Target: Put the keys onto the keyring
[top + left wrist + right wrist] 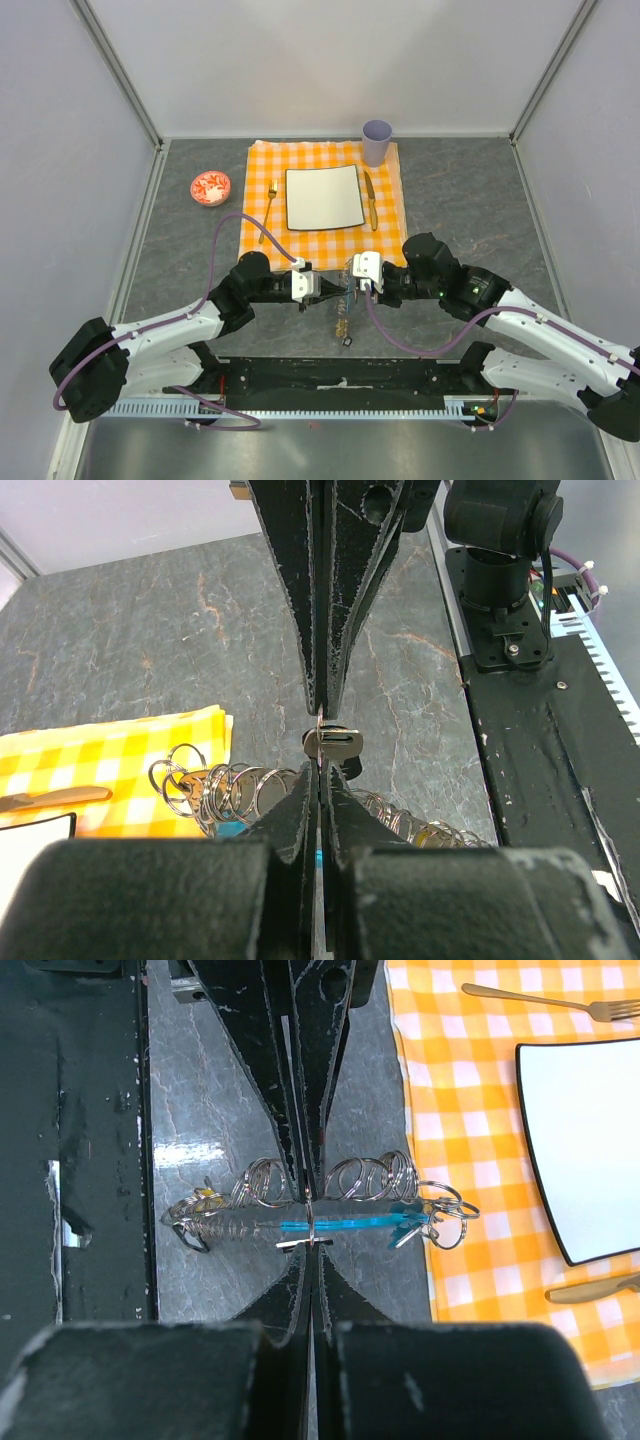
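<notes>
Nearest lies a black base plate bolted along the near edge, with both arms rising from it. Beyond it spreads the desk, grey stone-patterned with paler veins, matt and bare around the arms.

Just past the plate, at the middle, the left gripper and right gripper meet tip to tip. Both pairs of jaws are pressed together. A small flat silvery key sits right where the tips meet; which pair grips it I cannot tell.

There the keyring is held up above the grey desk, a string of wire rings running near to far. Its turquoise tag is held up with it.

The cloth is orange and white check. It carries a square white plate, with a gold fork on the left and a gold knife on the right. A lilac cup stands at its far right corner. Left of the cloth, on the bare desk, sits a red and white bowl.

Plain white walls close in the left, right and far sides, joined by pale metal posts.
</notes>
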Robot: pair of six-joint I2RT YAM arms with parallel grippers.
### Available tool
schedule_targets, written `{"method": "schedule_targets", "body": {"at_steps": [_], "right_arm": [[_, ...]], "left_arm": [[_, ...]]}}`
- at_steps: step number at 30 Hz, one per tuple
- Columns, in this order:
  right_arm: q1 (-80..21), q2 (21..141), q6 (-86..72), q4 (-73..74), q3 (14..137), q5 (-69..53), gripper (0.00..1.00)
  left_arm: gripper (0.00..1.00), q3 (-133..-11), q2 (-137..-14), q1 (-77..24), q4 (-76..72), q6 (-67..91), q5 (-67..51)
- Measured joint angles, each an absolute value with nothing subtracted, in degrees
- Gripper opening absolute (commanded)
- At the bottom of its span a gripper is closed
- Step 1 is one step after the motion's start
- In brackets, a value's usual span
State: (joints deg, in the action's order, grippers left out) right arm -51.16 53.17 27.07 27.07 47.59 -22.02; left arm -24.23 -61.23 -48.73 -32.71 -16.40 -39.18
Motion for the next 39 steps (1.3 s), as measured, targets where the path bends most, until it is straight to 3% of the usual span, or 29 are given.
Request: {"method": "schedule_targets", "body": {"at_steps": [39], "right_arm": [[-51.16, 53.47, 27.07, 27.09, 47.59, -22.81, 0.00]], "left_arm": [[0.02, -24.23, -61.47, -48.71, -32.75, -16.38, -39.77]]}}
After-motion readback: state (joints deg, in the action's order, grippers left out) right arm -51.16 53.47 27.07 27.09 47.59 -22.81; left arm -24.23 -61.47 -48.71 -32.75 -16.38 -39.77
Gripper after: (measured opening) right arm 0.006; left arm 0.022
